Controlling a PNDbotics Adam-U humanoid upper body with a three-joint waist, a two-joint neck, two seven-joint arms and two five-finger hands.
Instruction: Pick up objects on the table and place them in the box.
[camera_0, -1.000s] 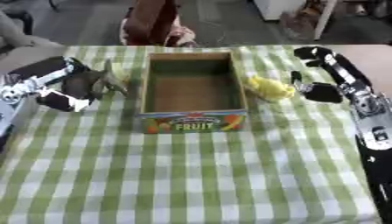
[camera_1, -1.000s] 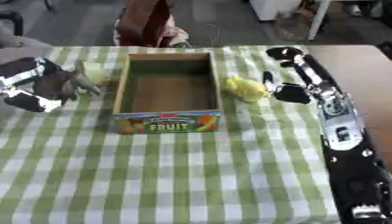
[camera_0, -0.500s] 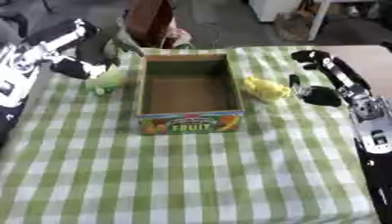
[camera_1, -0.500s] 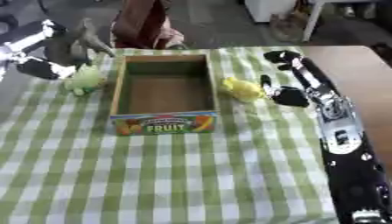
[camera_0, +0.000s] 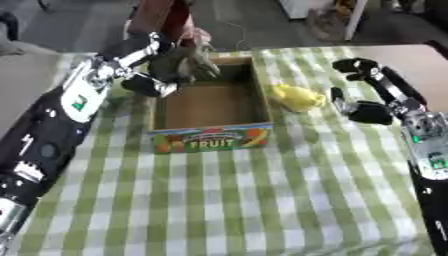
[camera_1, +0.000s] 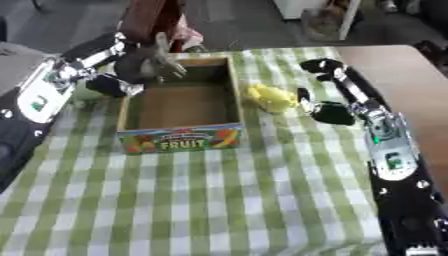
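The left hand (camera_0: 179, 67) hangs over the box's (camera_0: 210, 142) far-left corner, holding a grey stuffed toy. The right hand (camera_0: 363, 97), fingers and thumb apart, rests beside the yellow fruit (camera_0: 297, 97), which lies on the checked cloth (camera_0: 262, 200) just right of the box.

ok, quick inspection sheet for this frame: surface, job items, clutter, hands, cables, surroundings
Surface: green-and-white checked cloth over the table, bare wood at the far right.
Job's things: cardboard box marked FRUIT, open, nothing seen inside; yellow object on the cloth just right of the box; pale green object left of the box, mostly hidden by the left arm; grey stuffed toy in the left hand.
Clutter: nothing seen.
Hands: left hand over the box's far left corner, holding a grey stuffed toy; right hand open beside the yellow object, not touching it.
Cables: nothing seen.
Surroundings: a dark red-brown bag with pink cloth beyond the far edge, grey floor.
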